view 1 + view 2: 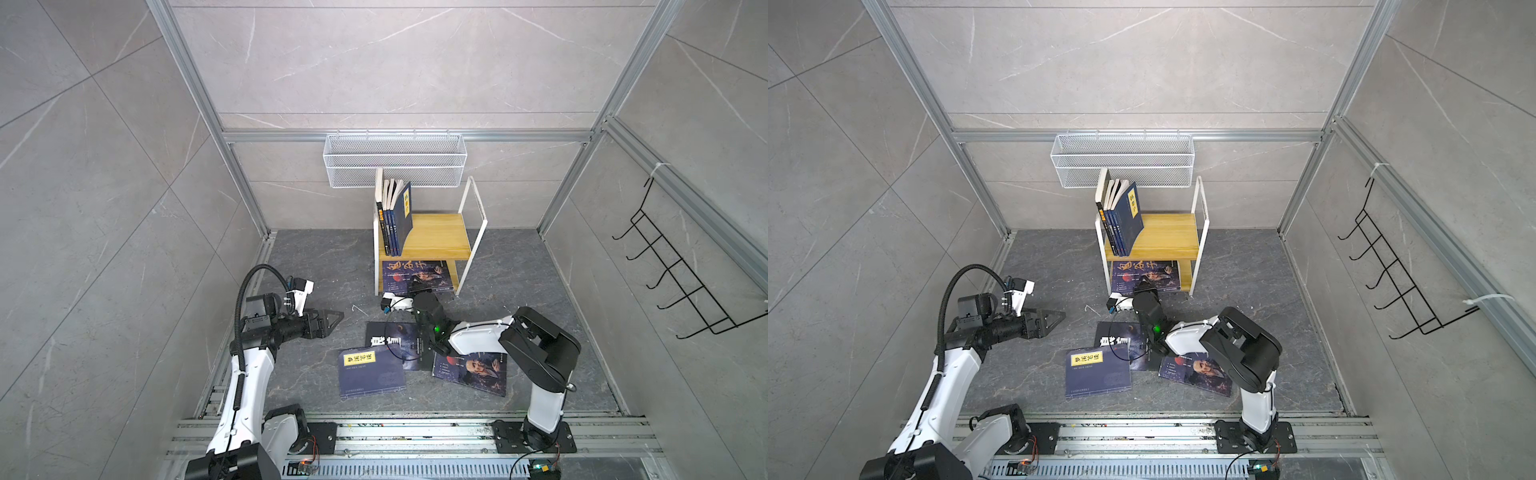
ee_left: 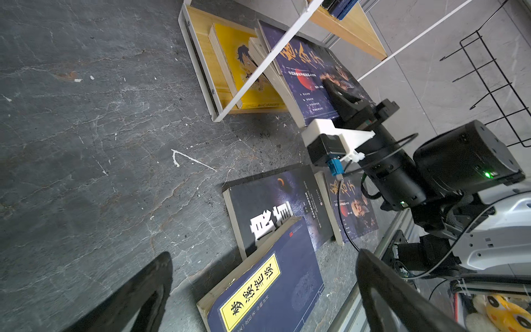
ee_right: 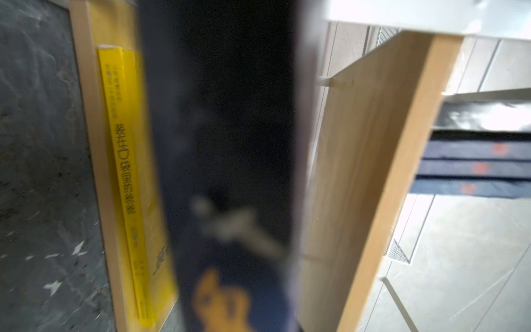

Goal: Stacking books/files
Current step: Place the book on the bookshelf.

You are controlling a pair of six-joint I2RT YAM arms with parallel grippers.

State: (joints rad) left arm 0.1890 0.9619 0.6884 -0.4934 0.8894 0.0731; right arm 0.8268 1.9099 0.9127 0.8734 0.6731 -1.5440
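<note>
Task looks partway along.

Shelf [image 1: 440, 232]: four upright books [image 1: 395, 216] are leaning together at the left end of the upper board. On the lower board a yellow book [image 2: 244, 66] is lying flat. The portrait book [image 1: 409, 274] is lying beside or partly over it (cannot tell which), with its near edge jutting past the shelf front.

The right gripper [image 1: 417, 285] is pinching that near edge, jaws narrow and closed on the cover. The right wrist view is showing this book close and blurred, between the two boards. Judgement: it is going into the lower tier and is not yet fully seated.

Three books are lying on the floor. The label book [image 1: 370, 372] is resting one corner on the black book [image 1: 395, 338]. The second portrait book [image 1: 473, 372] is just beside them, partly under the right arm.

The left gripper [image 1: 337, 318] is hovering over bare floor, jaws spread wide, holding nothing, apart from every book.

Reckoning: five shelved, one in hand at the shelf, three to go.
</note>
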